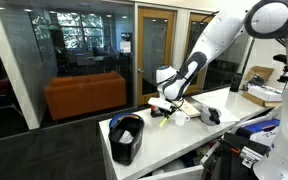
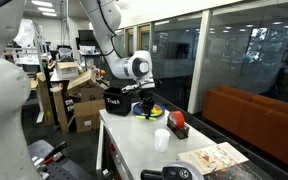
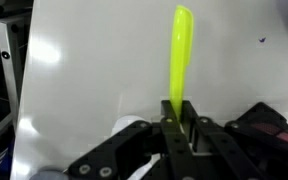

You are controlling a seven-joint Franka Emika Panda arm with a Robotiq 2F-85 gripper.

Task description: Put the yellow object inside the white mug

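Note:
In the wrist view my gripper (image 3: 181, 112) is shut on the yellow object (image 3: 181, 50), a yellow-green highlighter pen that sticks out past the fingertips over the white table. In both exterior views the gripper (image 1: 164, 104) (image 2: 144, 98) hangs low over the table, and the pen shows as a small yellow-green fleck below it (image 1: 165, 117). The white mug (image 2: 161, 139) stands upright on the table, apart from the gripper and nearer the camera. A white rounded shape (image 3: 132, 126) shows behind the fingers; I cannot tell what it is.
A black bin (image 1: 127, 138) (image 2: 115, 100) stands at one end of the white table (image 1: 224, 110). A small red object (image 2: 176, 121) sits by the glass wall. Flat printed sheets (image 2: 212, 160) lie at the near end. Boxes and shelves stand beyond the table.

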